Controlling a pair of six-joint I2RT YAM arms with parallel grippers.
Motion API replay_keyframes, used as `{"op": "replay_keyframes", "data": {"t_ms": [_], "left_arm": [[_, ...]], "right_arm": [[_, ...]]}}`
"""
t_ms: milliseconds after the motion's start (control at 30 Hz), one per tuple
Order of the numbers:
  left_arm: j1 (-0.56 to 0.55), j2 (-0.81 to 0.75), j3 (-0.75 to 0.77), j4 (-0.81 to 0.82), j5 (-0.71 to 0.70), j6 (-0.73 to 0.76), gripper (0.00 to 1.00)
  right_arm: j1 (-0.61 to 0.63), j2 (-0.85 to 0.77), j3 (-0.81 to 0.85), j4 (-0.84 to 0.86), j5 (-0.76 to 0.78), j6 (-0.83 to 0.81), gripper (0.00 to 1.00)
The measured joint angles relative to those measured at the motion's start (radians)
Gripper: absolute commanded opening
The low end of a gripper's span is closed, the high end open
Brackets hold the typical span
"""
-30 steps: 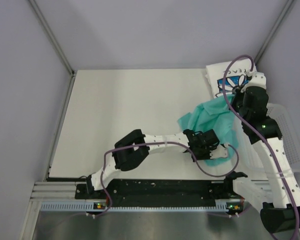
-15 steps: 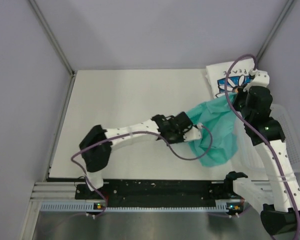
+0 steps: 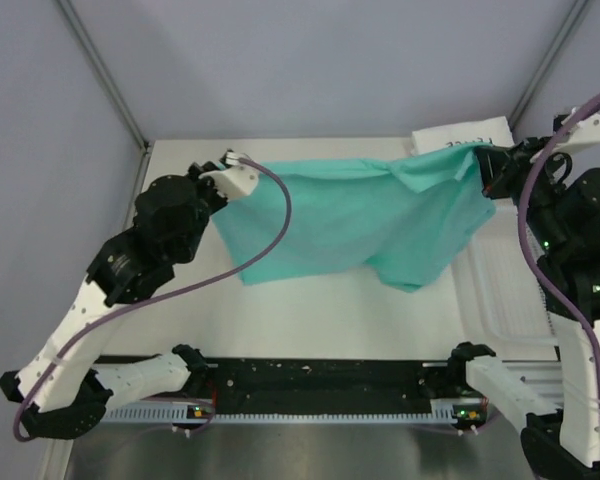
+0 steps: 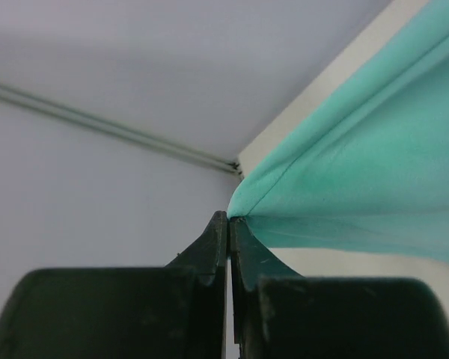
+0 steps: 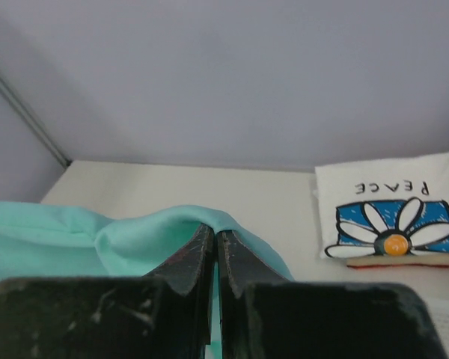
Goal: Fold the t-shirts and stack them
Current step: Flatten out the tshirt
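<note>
The teal-green t-shirt [image 3: 360,215] hangs stretched in the air between my two grippers, above the table. My left gripper [image 3: 228,172] is shut on its left corner; in the left wrist view the cloth [image 4: 359,179] runs off to the right from my closed gripper [image 4: 229,218]. My right gripper [image 3: 485,165] is shut on the shirt's right edge; the cloth [image 5: 75,239] drapes over my gripper [image 5: 215,233] in the right wrist view. The folded white daisy "PEACE" t-shirt [image 5: 389,213] lies at the table's back right corner [image 3: 460,137], partly hidden behind the teal shirt.
A white plastic mesh basket [image 3: 505,290] stands at the right side of the table under the right arm. Grey walls close in the table [image 3: 310,315] on the left, back and right.
My left gripper has carried the shirt's corner from the right middle of the table up to the back left. My right gripper has risen. The bunched shirt now spreads wide between them.
</note>
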Motion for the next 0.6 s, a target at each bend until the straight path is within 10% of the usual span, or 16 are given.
{"op": "replay_keyframes", "data": {"t_ms": [600], "left_arm": [[0.021, -0.193, 0.428, -0.145, -0.003, 0.11, 0.0]], "right_arm": [[0.0, -0.115, 0.28, -0.041, -0.415, 0.085, 0.0]]}}
